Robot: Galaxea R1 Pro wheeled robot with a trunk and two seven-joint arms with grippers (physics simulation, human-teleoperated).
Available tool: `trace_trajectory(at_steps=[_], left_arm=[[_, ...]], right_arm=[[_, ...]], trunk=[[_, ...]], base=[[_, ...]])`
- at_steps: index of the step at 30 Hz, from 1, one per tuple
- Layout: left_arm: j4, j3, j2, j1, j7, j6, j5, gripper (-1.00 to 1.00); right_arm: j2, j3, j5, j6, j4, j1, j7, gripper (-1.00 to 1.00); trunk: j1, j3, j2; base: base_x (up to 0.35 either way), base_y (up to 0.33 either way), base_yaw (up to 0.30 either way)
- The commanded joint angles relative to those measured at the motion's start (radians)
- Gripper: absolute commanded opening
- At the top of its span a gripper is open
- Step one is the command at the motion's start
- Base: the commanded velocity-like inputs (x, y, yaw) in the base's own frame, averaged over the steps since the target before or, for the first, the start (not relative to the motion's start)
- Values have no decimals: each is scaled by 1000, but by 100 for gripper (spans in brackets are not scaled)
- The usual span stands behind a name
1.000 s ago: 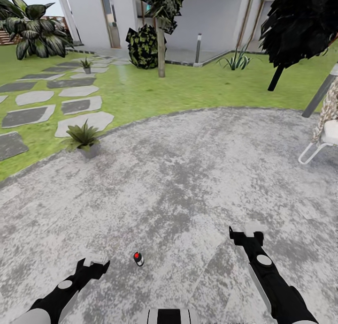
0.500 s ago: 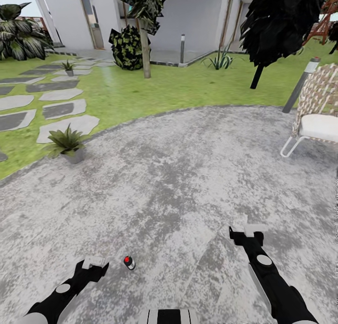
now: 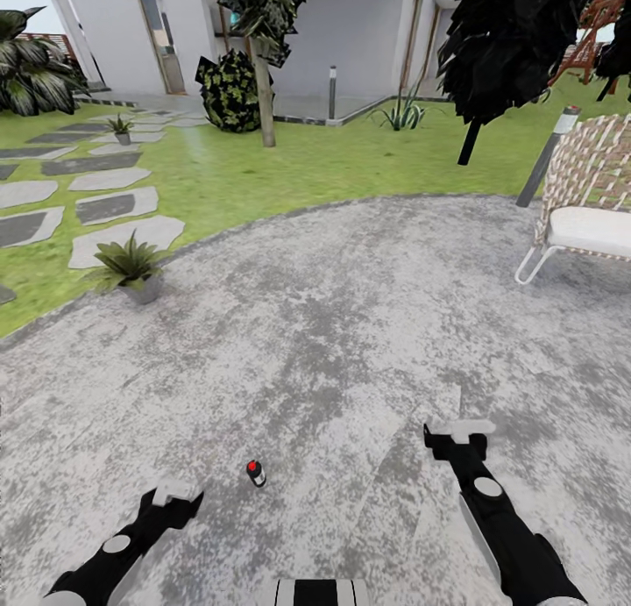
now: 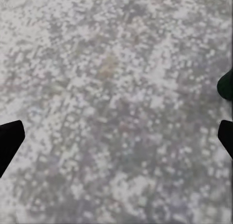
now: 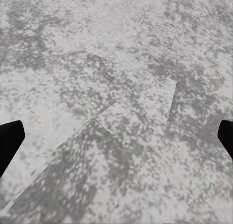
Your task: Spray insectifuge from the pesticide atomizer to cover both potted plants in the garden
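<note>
Pesticide atomizer (image 3: 256,473): it is standing upright on the round grey paved patch (image 3: 350,325), at about 2 o'clock from your left claw (image 3: 172,494) and near it, untouched.
Left claw: you are holding it spread, gripping nothing, above bare paving.
Right claw (image 3: 459,431): you are keeping it spread too, hanging empty, well apart from the bottle.
Near potted plant (image 3: 131,268): sitting at your 11 o'clock, on the patch's edge.
Far potted plant (image 3: 121,129): standing among the stepping stones (image 3: 105,207).
White chair (image 3: 583,207): sitting at 2 o'clock.
</note>
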State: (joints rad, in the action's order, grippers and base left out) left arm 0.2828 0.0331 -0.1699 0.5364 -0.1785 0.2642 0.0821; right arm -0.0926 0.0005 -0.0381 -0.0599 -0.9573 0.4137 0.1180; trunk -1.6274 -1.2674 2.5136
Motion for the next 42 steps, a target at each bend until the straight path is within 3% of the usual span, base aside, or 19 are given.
trace_trajectory(at_steps=[1, 3, 8, 13, 31, 34, 35, 38, 42], left_arm=[[5, 4, 0, -5, -2, 4, 3, 100], [9, 0, 2, -17, -6, -6, -6, 100], [-17, -11, 5, -45, -14, -14, 23, 100], [11, -12, 7, -38, -13, -29, 43, 100], [92, -5, 9, -52, -5, -12, 38, 100], [92, -4, 9, -53, -3, -11, 35, 100], [92, -4, 10, -53, -3, -11, 33, 100], [93, -4, 10, -53, -4, -11, 31, 100], [93, -4, 8, -53, -4, -11, 30, 100]], right_arm=[[6, 1, -10, 0, 4, 0, 4, 100], [9, 0, -8, 11, 15, 9, 3, 100], [12, -2, 20, 5, -13, 18, -1, 100], [10, -5, 28, -23, -41, 19, -5, 100], [8, 0, 18, -48, -142, 19, -12, 100], [12, 3, 2, -47, -159, 19, -12, 100], [13, 4, -40, -47, -225, 19, -12, 100], [16, 21, -97, -47, -224, 19, -12, 100], [17, 35, -121, -47, -231, 19, -10, 100]], trunk=[[0, -1, 0], [0, -1, 0], [0, -1, 0], [0, -1, 0], [-8, -70, 5], [-9, -82, 5], [-10, -86, 6], [-11, -97, 6], [-13, -113, 7]], base=[[0, 0, 0], [0, 0, 0], [0, 0, 0], [0, 0, 0], [0, 0, 0], [0, 0, 0], [0, 0, 0], [0, 0, 0], [0, 0, 0]])
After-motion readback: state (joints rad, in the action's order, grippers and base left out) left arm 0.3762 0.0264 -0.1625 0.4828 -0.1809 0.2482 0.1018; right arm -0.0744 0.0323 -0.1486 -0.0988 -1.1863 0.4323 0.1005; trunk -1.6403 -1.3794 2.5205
